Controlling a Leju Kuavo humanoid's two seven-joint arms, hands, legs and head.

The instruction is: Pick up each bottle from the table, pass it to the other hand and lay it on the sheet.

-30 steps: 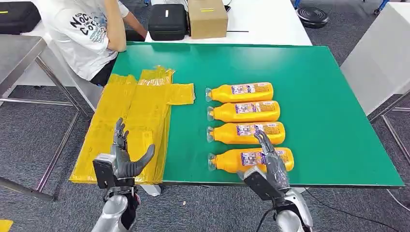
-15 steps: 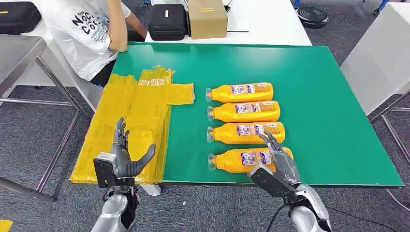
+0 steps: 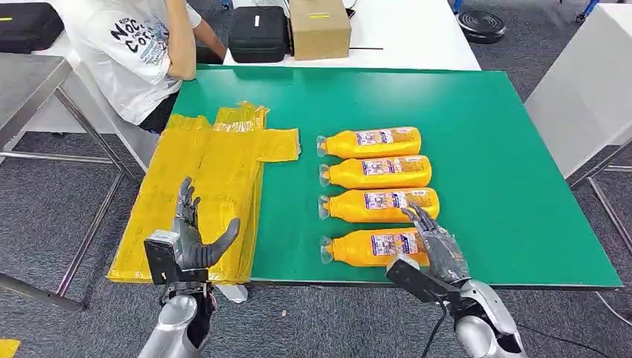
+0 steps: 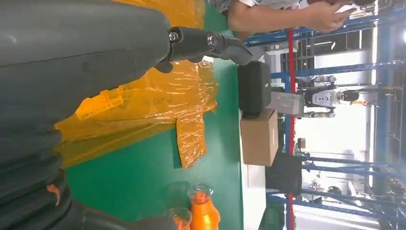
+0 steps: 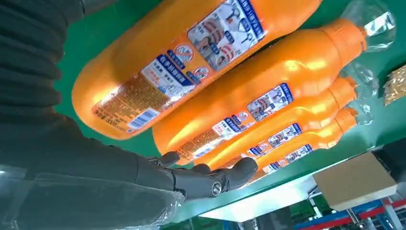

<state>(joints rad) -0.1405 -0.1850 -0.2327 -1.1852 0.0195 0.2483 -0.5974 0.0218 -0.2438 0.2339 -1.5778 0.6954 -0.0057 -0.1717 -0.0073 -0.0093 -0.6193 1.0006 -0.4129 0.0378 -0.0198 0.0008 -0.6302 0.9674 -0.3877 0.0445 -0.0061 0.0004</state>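
Right hand (image 3: 434, 246), fingers spread, hovers over the nearest bottle (image 3: 376, 247) (long axis crosswise, cap toward the sheet (image 3: 201, 186)), left hand (image 3: 192, 242) open.

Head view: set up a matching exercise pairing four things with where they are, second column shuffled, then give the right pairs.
1. yellow plastic sheet
2. cardboard box
3. right robot hand
4. left robot hand

A. over the nearest orange bottle
B. on the white table beyond the green one
C. draped over the green table's left edge
D. open, over the sheet's near end

Pairs: 1-C, 2-B, 3-A, 4-D
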